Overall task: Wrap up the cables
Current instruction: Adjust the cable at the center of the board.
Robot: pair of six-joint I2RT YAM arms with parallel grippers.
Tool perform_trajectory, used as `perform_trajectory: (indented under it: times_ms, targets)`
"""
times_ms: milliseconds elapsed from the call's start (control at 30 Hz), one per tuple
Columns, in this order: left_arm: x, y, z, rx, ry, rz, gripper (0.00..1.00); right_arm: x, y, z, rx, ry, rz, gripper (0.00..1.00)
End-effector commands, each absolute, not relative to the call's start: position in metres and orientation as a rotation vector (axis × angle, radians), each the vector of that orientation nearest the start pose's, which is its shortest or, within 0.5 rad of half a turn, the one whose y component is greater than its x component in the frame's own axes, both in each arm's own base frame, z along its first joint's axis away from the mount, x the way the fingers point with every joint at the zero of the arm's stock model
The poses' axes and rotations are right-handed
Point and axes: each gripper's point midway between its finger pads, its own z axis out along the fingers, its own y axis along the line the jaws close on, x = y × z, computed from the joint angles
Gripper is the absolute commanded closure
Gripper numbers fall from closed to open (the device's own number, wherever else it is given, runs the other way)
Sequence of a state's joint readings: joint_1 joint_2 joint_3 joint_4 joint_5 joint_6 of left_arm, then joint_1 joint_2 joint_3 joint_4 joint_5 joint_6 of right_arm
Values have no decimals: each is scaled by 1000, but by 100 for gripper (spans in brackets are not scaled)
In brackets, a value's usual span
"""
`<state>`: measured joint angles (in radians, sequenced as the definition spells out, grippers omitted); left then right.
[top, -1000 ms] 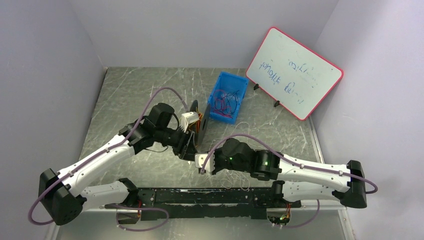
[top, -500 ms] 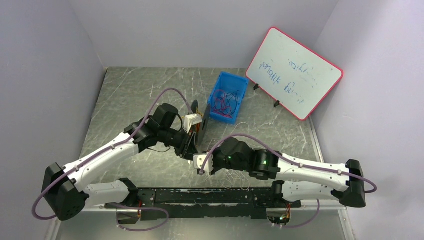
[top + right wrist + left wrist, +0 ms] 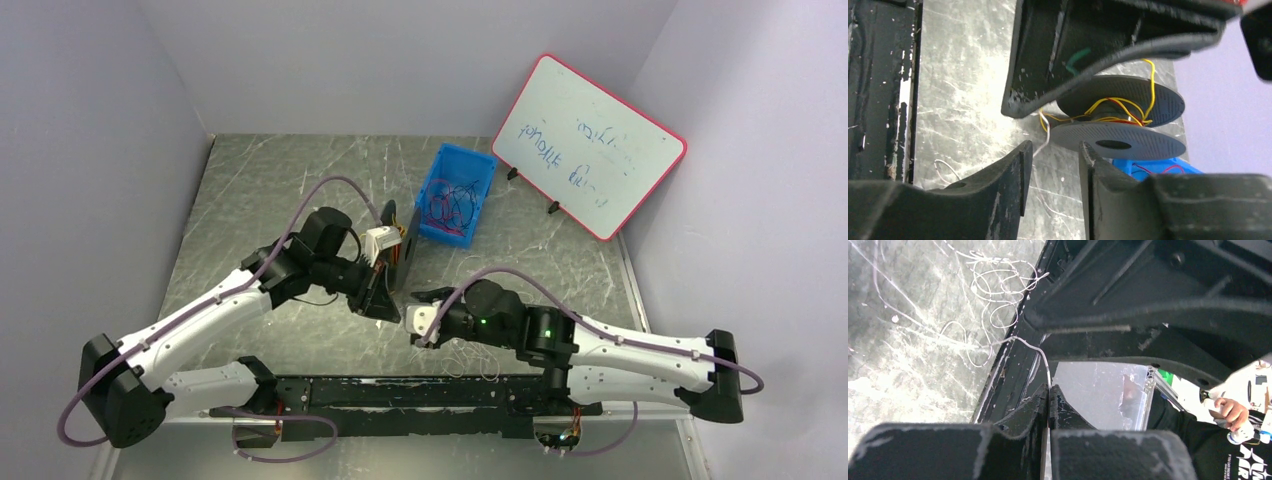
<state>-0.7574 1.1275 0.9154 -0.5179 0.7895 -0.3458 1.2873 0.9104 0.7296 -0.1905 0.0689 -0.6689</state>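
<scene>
My left gripper [image 3: 1049, 388] is shut on a thin white cable [image 3: 1040, 352], which rises from the fingertips and runs back to loose loops [image 3: 993, 295] on the table. In the top view it [image 3: 388, 308] sits just below a black spool [image 3: 408, 262]. The right wrist view shows that spool [image 3: 1120, 135] with yellow and red cables [image 3: 1108, 112] wound on its core. The white cable [image 3: 1046, 131] hangs beside it under the left gripper's fingers [image 3: 1073, 60]. My right gripper [image 3: 1054, 157] stands open and empty, just right of the left one [image 3: 418, 312].
A blue bin [image 3: 455, 195] holding red and blue cables stands behind the spool. A red-framed whiteboard [image 3: 588, 145] leans at the back right. More white cable [image 3: 470, 358] lies loose near the black rail [image 3: 420, 392] along the front edge.
My left gripper has shut on the white cable. My right gripper has opened and let go.
</scene>
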Motion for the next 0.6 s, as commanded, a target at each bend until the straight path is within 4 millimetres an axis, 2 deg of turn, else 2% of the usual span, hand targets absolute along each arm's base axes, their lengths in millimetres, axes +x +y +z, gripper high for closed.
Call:
perform_trajectory:
  times_ms: [0, 133, 233, 567]
  targets:
    - [108, -289, 237, 953, 2147, -1441, 93, 130, 300, 242, -1395, 1149, 419, 53]
    - [108, -286, 249, 948, 2115, -1429, 93, 122, 295, 245, -1265, 1158, 539, 42]
    - [108, -284, 255, 942, 2109, -1420, 93, 120, 292, 250, -1154, 1189, 624, 38]
    - [107, -282, 270, 949, 2074, -1413, 93, 127, 293, 238, -943, 1318, 748, 36]
